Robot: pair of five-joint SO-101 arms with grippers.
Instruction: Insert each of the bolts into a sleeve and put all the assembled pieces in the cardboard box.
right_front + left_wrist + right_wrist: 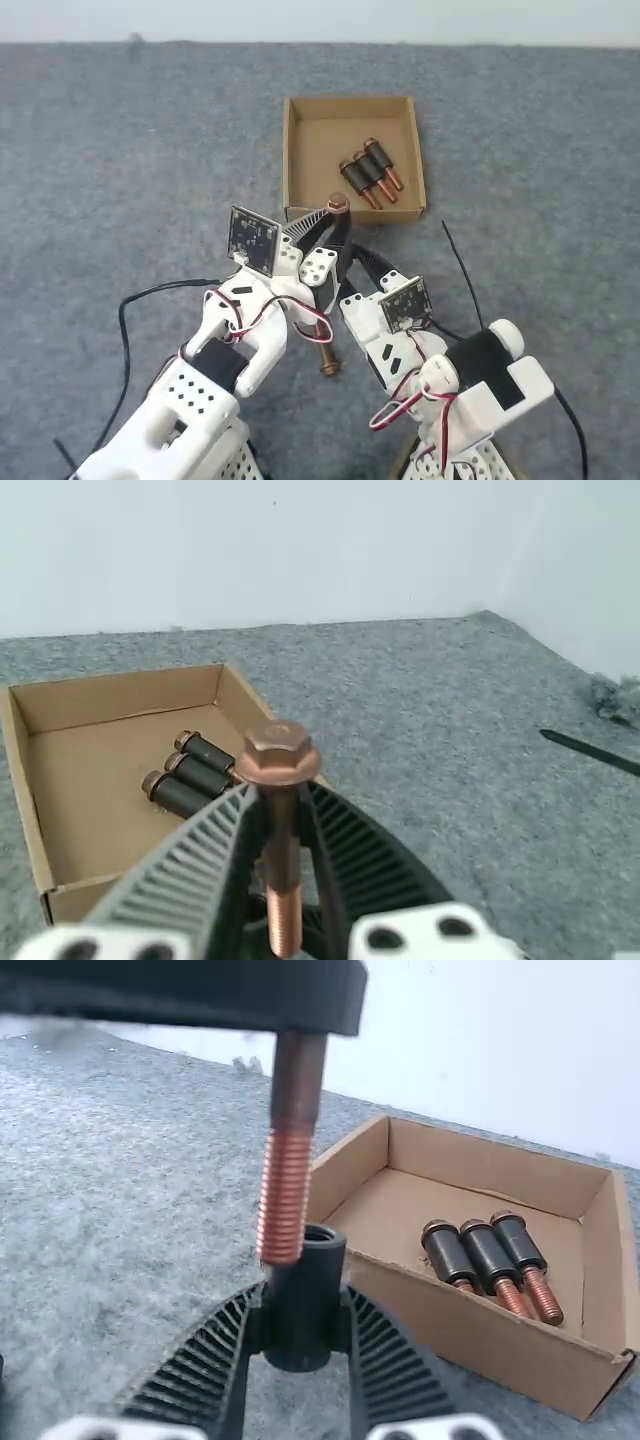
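Note:
My left gripper (275, 805) is shut on a copper bolt (280, 830), hex head (278, 752) up and shank pointing down. Beneath it my right gripper (300, 1315) is shut on an upright black sleeve (303, 1295). The bolt's threaded end (283, 1210) hangs at the sleeve's open mouth, slightly to one side; I cannot tell if it has entered. In the high view both grippers meet just in front of the cardboard box (300, 110), with the bolt (338, 205) on top. Three assembled pieces (372, 172) lie in the box.
A loose copper bolt (328, 358) lies on the grey carpet between the two arms. Black cables (150, 292) run along the carpet beside each arm. The near wall of the box (480, 1335) stands close behind the sleeve.

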